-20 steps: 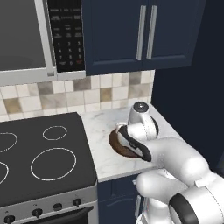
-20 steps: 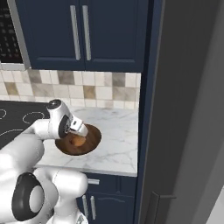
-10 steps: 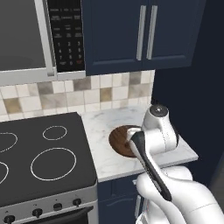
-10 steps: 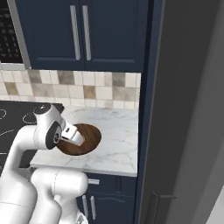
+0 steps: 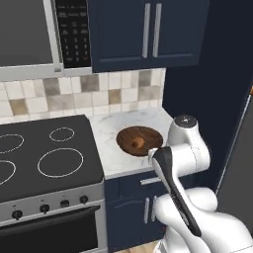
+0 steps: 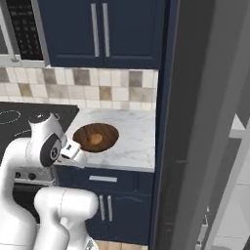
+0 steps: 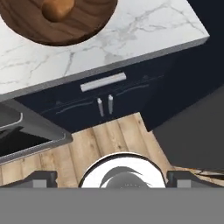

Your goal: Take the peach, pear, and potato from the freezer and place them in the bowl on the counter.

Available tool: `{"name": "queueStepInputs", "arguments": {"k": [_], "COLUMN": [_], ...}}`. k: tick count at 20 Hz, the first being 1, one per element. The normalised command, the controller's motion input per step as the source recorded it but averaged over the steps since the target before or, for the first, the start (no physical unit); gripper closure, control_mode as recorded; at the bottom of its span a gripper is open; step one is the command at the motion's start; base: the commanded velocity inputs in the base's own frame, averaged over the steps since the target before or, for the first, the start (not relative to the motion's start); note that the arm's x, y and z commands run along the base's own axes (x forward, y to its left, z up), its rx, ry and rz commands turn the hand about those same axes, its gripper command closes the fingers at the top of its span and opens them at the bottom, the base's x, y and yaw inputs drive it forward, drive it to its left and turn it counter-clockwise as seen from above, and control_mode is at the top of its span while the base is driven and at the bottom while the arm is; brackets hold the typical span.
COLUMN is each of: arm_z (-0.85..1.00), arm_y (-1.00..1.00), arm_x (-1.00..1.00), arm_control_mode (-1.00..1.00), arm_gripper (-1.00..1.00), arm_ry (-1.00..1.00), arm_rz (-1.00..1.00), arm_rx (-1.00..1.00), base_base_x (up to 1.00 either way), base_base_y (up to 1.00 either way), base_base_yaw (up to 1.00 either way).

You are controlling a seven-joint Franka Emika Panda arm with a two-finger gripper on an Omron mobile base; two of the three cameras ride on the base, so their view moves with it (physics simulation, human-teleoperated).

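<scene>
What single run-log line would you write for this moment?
gripper: open, empty, off counter edge | bowl: on counter, holds potato | peach, pear: not in bowl

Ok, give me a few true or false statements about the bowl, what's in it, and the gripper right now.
1. The bowl sits on the counter. True.
2. The bowl holds three items. False: one brown potato lies in it.
3. The gripper is open and holds nothing. True.
4. The bowl stands on the stove. False: it is on the marble beside the stove.
5. The upper cabinets are shut. True.
</scene>
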Motion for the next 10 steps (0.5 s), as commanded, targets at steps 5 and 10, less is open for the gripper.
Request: {"name": "queueStepInputs", "arguments": {"k": [5, 10], "arm_z": [0.0, 0.0], "arm_y": [0.0, 0.0], "arm_x": [0.0, 0.0], "arm_control_mode": [1.0, 1.0], "arm_gripper": [-1.0, -1.0], "arm_ry": [0.0, 0.0], "arm_rz": [0.0, 0.0], "arm_rx": [0.0, 0.0], "base_base_x": [-1.0, -0.95], "base_base_y": [0.11, 0.1], "base_base_yaw": [-0.23, -0.66]}}
